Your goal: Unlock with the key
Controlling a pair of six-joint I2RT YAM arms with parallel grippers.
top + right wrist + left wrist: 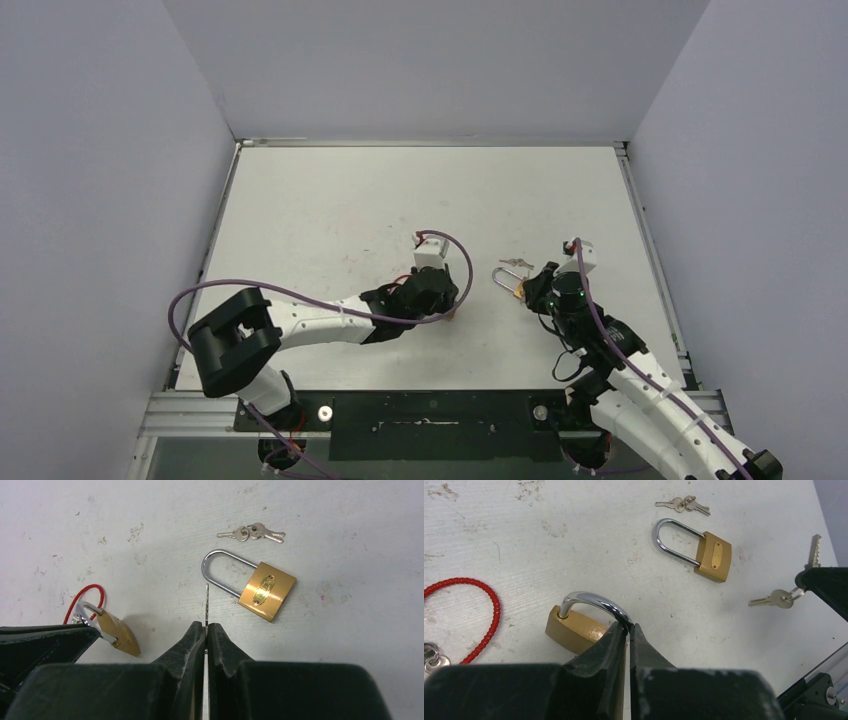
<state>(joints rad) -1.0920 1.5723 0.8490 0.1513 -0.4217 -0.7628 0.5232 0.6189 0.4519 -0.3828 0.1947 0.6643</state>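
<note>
On the scuffed white tabletop [330, 200], the left claw [629, 627] pinches the chrome shackle of a small brass padlock [571, 630]. Well to its right, the right claw [206, 627] pinches a slim silver key [207, 602], toothed blade pointing forward.

Long-shackle padlock [265, 591] on counter [330, 210], spare keys [251, 532] just behind it; small padlock [571, 630] to its left, key [207, 602] held over the long-shackle one, cord [496, 612] left of small padlock.
</note>
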